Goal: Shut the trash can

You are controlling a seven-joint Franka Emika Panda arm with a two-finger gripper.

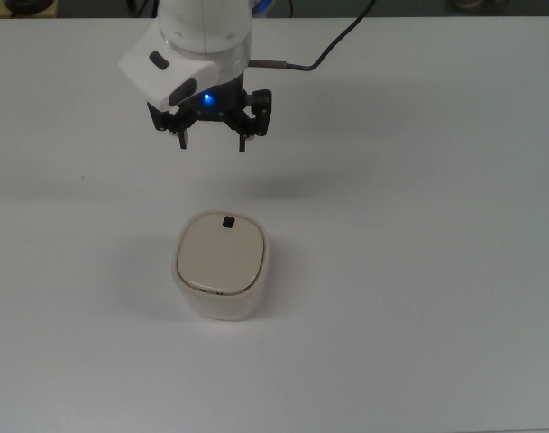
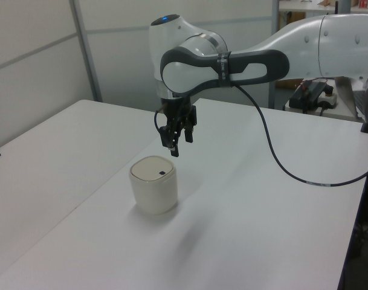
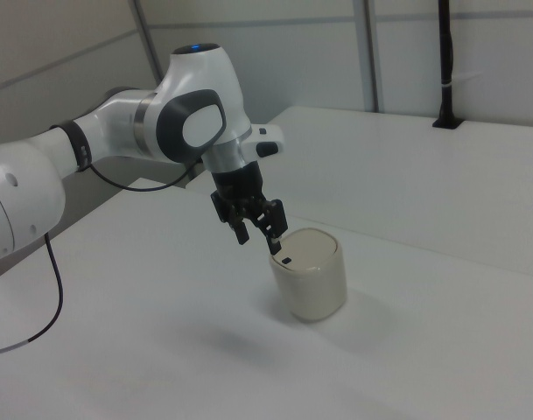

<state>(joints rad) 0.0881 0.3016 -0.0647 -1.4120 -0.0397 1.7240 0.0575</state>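
- Near the middle of the white desk (image 1: 418,271) stands the trash can (image 1: 222,266), upright and alone, with nothing touching it.
- Its flat lid (image 1: 218,255) lies level inside the rim in all three views, and the small black tab (image 1: 227,221) sits at the edge of the lid that faces my arm. I judge from this that the can is already closed, so the task looks finished or almost finished.
- What is inside the can I cannot say, because the lid covers the opening completely.
- My end effector (image 1: 211,142) hangs in the air above the desk, clear of the can and toward the top view's upper side of it. In the left view it is above and a little to the left view's right of the lid.
- Its two fingers (image 1: 242,142) are spread apart and hold nothing; the gap between them shows plainly in the top view.
- I think this pose makes sense: with the fingers apart and lifted away, nothing presses on the lid or can catch the tab, so the lid rests flat by its own weight.
- The fingers point down at the desk, so if the lid is not fully seated, I would only need to go down again and press on it.
- A black cable (image 1: 333,47) runs from my wrist across the desk, well apart from the can.
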